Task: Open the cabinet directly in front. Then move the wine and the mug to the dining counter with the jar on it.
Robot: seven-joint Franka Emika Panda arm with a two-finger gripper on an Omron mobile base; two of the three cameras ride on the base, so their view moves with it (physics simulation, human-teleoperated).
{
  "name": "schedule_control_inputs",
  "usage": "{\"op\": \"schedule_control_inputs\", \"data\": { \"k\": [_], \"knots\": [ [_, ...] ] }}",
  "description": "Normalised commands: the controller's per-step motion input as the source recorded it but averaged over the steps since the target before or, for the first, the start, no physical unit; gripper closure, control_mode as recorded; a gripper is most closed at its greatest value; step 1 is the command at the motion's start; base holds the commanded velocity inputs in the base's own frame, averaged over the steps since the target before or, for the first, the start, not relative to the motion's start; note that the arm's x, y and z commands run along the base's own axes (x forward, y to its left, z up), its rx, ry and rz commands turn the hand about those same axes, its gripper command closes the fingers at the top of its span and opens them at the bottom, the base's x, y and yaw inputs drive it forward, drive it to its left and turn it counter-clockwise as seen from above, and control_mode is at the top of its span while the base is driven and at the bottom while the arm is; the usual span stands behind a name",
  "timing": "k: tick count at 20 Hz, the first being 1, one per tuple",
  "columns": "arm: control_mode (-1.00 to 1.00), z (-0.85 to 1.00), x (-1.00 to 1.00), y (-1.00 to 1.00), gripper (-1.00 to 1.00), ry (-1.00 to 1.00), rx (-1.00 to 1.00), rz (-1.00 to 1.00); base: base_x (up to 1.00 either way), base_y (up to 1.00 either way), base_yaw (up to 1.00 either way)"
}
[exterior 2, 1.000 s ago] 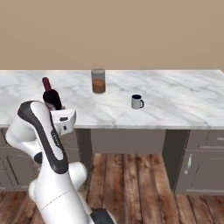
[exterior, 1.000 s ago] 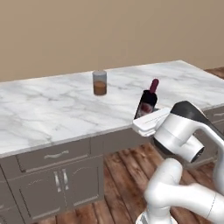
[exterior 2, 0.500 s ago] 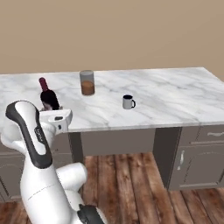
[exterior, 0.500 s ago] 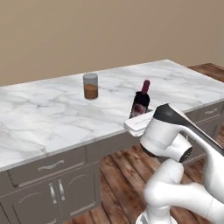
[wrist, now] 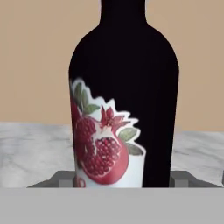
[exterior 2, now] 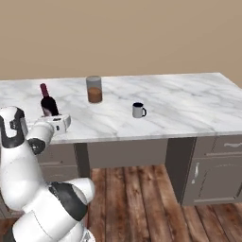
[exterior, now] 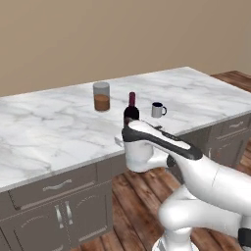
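Observation:
The wine (wrist: 122, 109), a dark bottle with a red-and-white label, stands upright between my fingers, and my gripper (wrist: 122, 179) is shut on it. The wine (exterior: 131, 110) is at the near edge of the dining counter (exterior: 49, 132); my hand hides its base, so I cannot tell whether it rests on the top. From the right, the wine (exterior 2: 47, 104) rises above my gripper (exterior 2: 49, 118). The mug (exterior 2: 138, 110) stands on the dining counter (exterior 2: 189, 104), right of the bottle. The jar (exterior 2: 94, 89) stands farther back. The mug (exterior: 157, 110) and jar (exterior: 101, 96) flank the bottle. The cabinet is out of view.
Dark drawers (exterior: 56, 186) and doors (exterior 2: 208, 177) run under the marble top. A wooden floor (exterior 2: 137, 198) lies in front of the island, and a plain beige wall stands behind it.
Both base views have shifted, so the base has turned slightly to the right; the mug has come into the left view. The wine stays in my gripper.

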Motion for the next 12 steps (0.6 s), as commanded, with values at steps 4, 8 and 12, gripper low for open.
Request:
{"op": "schedule_control_inputs", "data": {
  "k": [4, 8, 12],
  "knots": [
    [-1.00, -0.01, 1.00, 0.46, 1.00, 0.50, 0.00, -0.02, 0.00, 0.00, 0.00],
    [-1.00, -0.03, 0.73, 0.23, 1.00, 0.25, 0.00, 0.00, 0.00, 0.00, 0.00],
    [-1.00, -0.09, 0.42, 0.01, 1.00, 0.01, 0.00, 0.00, 0.00, 0.00, 0.00]
  ]
}}
